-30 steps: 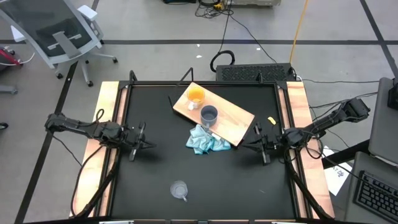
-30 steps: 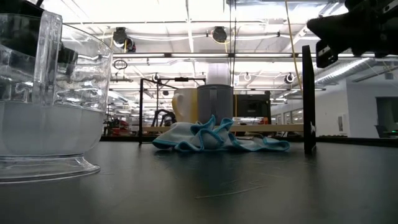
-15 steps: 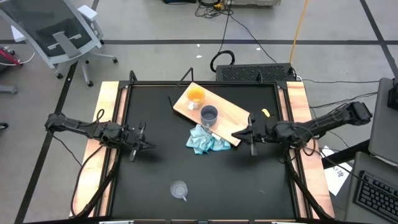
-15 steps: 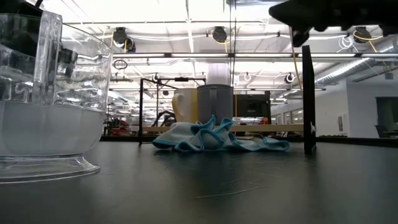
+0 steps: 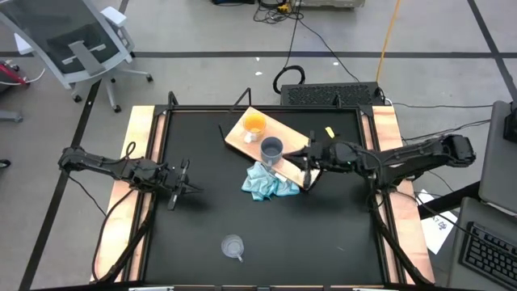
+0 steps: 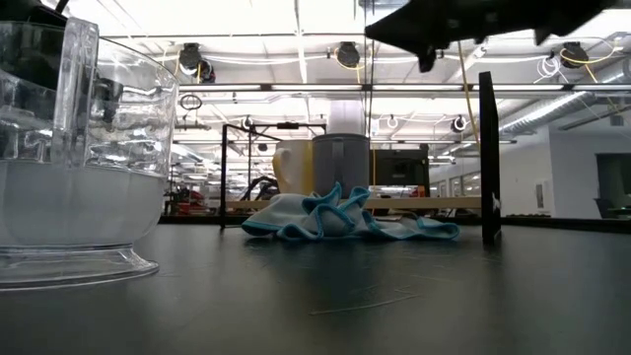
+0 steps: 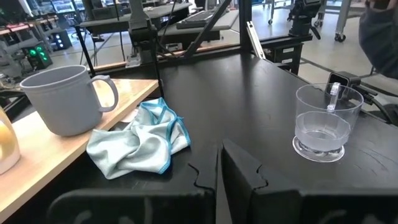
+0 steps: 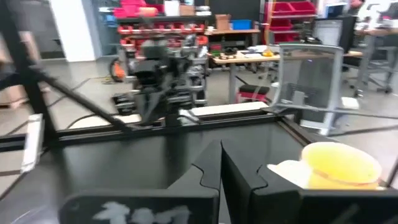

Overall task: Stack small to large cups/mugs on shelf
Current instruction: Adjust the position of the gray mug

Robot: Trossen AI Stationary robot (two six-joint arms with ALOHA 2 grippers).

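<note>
The light-wood shelf [image 5: 297,149] lies slantwise at the table's far middle. An orange mug [image 5: 254,123] and a grey-blue mug [image 5: 272,148] stand upright on it. The clear cup [image 5: 233,246] stands upright on the black table near the front edge and looms large in the low view [image 6: 69,148]. My right gripper [image 5: 297,160] is shut and empty. It hangs level above the shelf's right end, right of the grey-blue mug, and its wrist view shows the orange mug [image 8: 339,165]. My left gripper [image 5: 196,190] waits shut near the table's left edge, pointing right between the cloth and the clear cup.
A crumpled light blue cloth [image 5: 269,182] lies on the table against the shelf's near edge, below the grey-blue mug. A keyboard [image 5: 331,94] sits behind the table's far edge. Bare black tabletop [image 5: 323,234] lies between the cloth and the clear cup.
My right gripper has risen and travelled from near the table's right edge toward the left and far side. It now hangs over the shelf's right end and has stayed shut. The mugs, cup and cloth have not moved.
</note>
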